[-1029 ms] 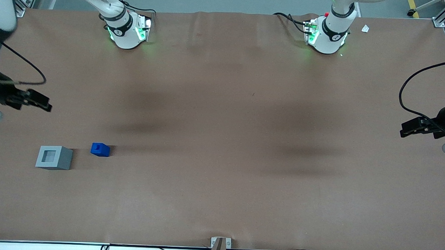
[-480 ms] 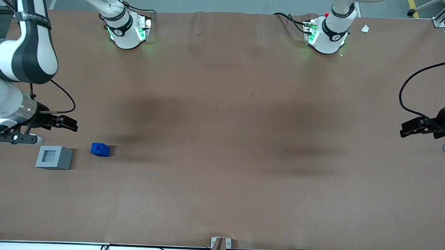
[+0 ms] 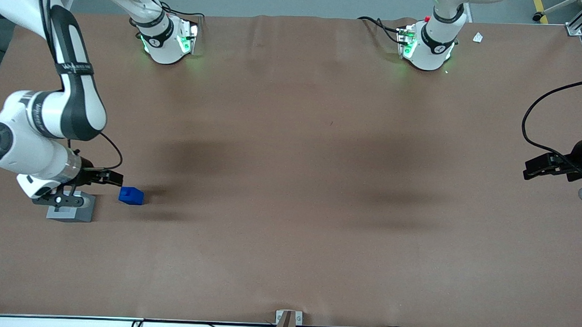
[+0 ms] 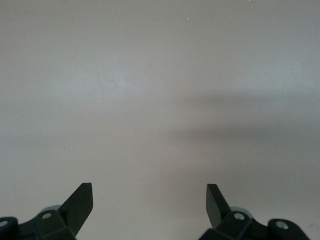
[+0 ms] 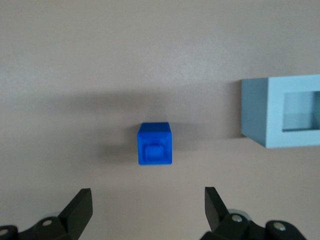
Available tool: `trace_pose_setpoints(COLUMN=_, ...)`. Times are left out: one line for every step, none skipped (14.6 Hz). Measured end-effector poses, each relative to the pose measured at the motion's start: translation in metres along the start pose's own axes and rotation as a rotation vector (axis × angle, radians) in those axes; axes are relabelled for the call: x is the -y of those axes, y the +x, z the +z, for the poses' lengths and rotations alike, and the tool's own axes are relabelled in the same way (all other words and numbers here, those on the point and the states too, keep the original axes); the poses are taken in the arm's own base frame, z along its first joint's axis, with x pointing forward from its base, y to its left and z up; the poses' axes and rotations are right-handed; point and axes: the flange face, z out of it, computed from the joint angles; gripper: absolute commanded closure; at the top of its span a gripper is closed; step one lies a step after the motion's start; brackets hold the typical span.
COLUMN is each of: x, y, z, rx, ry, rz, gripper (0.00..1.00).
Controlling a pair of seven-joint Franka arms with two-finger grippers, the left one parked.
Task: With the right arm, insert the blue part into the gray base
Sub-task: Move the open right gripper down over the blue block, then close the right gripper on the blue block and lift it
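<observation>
1. Two fingers (image 5: pixel 80 205) of your hand (image 3: pixel 107 178) stand spread apart, holding nothing.
2. Your blue part (image 3: pixel 131 195) sits on the desk (image 3: pixel 290 183) just beside the hand.
3. Your base (image 3: pixel 70 213) lies under the wrist.

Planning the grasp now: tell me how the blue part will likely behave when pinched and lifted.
The blue part looks like a hard, boxy block, so probably stiff under the open gripper near it. Its flat faces suggest it won't roll. Being small, it is likely light and may slide on the table if nudged off-centre.
</observation>
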Motion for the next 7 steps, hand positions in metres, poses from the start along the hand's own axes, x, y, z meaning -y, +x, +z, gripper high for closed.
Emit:
trace_pose_setpoints(x=0.002, y=-0.003, z=0.013, rx=-0.016, ry=-0.001, rz=-0.003, gripper=0.08)
trace_pose_setpoints(x=0.004, y=-0.006, z=0.026, rx=-0.023, ry=-0.003, rz=-0.006, gripper=0.10)
trace_pose_setpoints(x=0.005, y=-0.008, z=0.037, rx=-0.022, ry=-0.004, rz=-0.008, gripper=0.12)
trace_pose_setpoints(x=0.005, y=-0.010, z=0.046, rx=-0.021, ry=-0.005, rz=-0.008, gripper=0.14)
trace_pose_setpoints(x=0.005, y=-0.010, z=0.052, rx=-0.023, ry=-0.007, rz=-0.008, gripper=0.16)
trace_pose_setpoints(x=0.005, y=-0.009, z=0.057, rx=-0.023, ry=-0.008, rz=-0.009, gripper=0.18)
trace_pose_setpoints(x=0.005, y=-0.009, z=0.063, rx=-0.024, ry=-0.009, rz=-0.009, gripper=0.20)
